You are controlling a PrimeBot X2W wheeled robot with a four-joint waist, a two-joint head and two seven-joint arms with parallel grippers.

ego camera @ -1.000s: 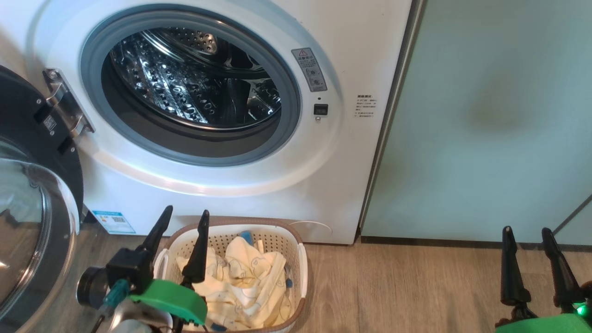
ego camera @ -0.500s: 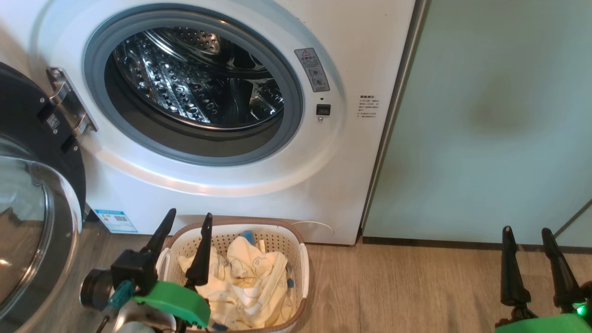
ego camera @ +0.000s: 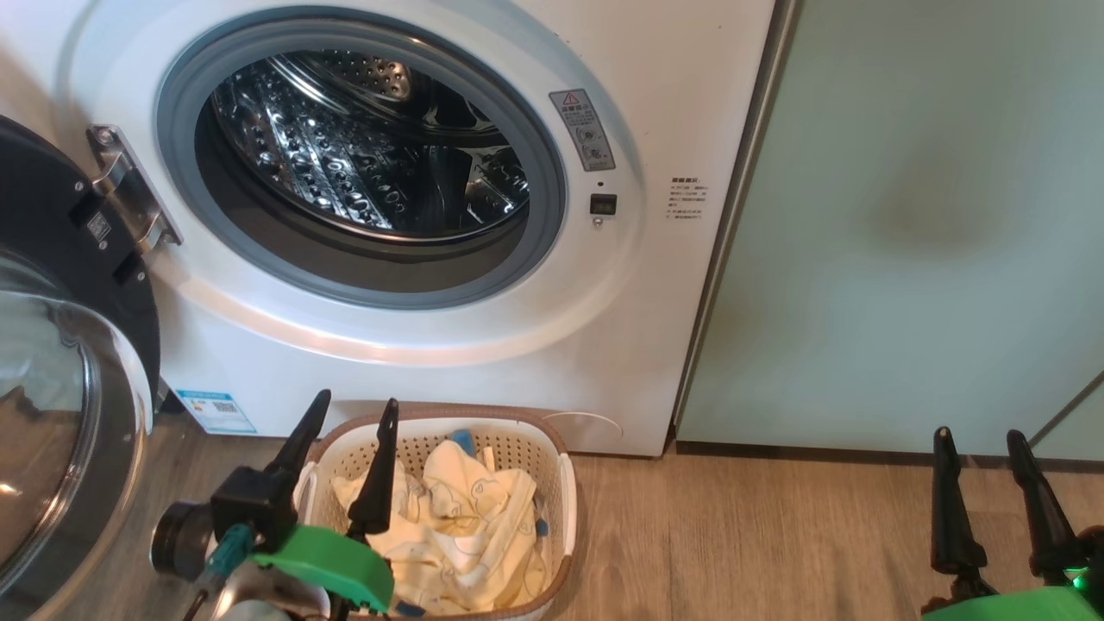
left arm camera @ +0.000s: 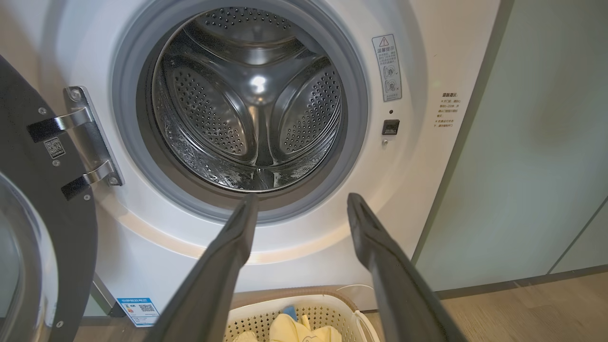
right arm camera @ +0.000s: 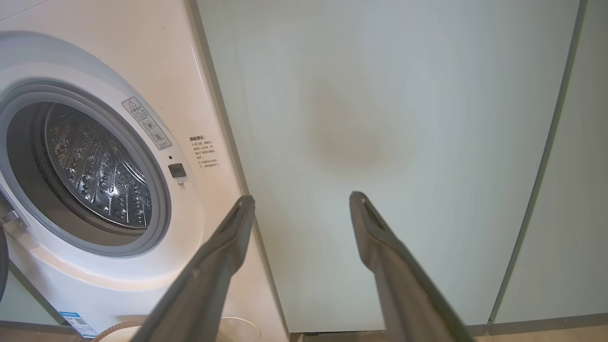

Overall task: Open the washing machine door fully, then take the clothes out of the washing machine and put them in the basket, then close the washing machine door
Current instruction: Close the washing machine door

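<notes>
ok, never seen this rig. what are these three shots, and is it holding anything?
It is a wheeled robot with two arms, each ending in a two-fingered gripper. The head view looks down from its head: left gripper at lower left, right gripper at lower right. The other two shots come from wrist cameras looking along each gripper. Both grippers are open, holding nothing. Ahead stands the washing machine, its door swung open to the left. On the wooden floor before it sits the basket, with the pale yellow clothes inside. A pale green cabinet panel stands to the right.
</notes>
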